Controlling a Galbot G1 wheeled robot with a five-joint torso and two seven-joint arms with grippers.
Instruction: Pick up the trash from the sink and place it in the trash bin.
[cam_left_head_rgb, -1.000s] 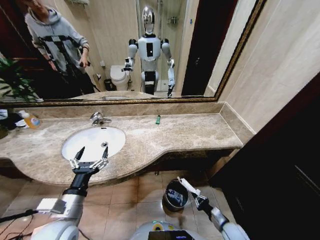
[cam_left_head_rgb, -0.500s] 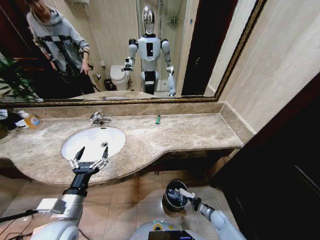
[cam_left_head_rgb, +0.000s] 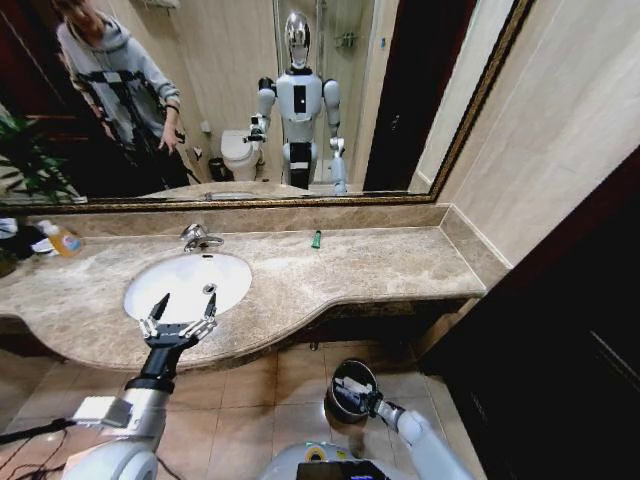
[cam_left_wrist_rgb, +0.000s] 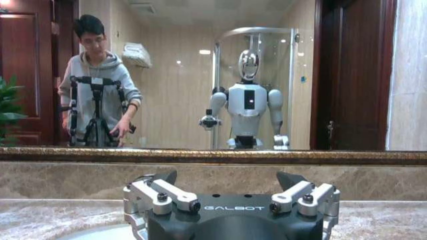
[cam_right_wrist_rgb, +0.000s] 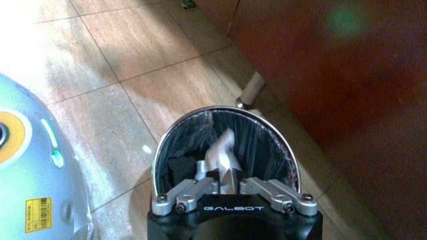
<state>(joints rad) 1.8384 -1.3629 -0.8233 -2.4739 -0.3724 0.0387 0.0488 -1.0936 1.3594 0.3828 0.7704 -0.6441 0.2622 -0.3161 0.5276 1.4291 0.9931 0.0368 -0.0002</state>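
Note:
The white oval sink (cam_left_head_rgb: 175, 285) lies in the beige marble countertop (cam_left_head_rgb: 360, 270). My left gripper (cam_left_head_rgb: 180, 318) hovers open over the basin's front rim, holding nothing; its spread fingers (cam_left_wrist_rgb: 160, 192) also face the mirror in the left wrist view. A tiny green tube (cam_left_head_rgb: 316, 239) lies on the countertop by the backsplash. On the floor stands the round black trash bin (cam_left_head_rgb: 350, 392) with its silver rim (cam_right_wrist_rgb: 175, 131). My right gripper (cam_right_wrist_rgb: 229, 184) is just above the bin's opening, shut on a long flat white packet (cam_right_wrist_rgb: 223, 150) that hangs down into the bin.
A chrome faucet (cam_left_head_rgb: 195, 237) stands behind the basin, a white-capped orange soap bottle (cam_left_head_rgb: 62, 240) at the far left. A dark wooden cabinet (cam_left_head_rgb: 560, 340) rises close to the bin's right. My own base (cam_right_wrist_rgb: 27, 165) is right beside the bin on the tiled floor.
My right gripper has come down and in over the bin, bringing the white packet from beside the rim into the opening. The left gripper has stayed put.

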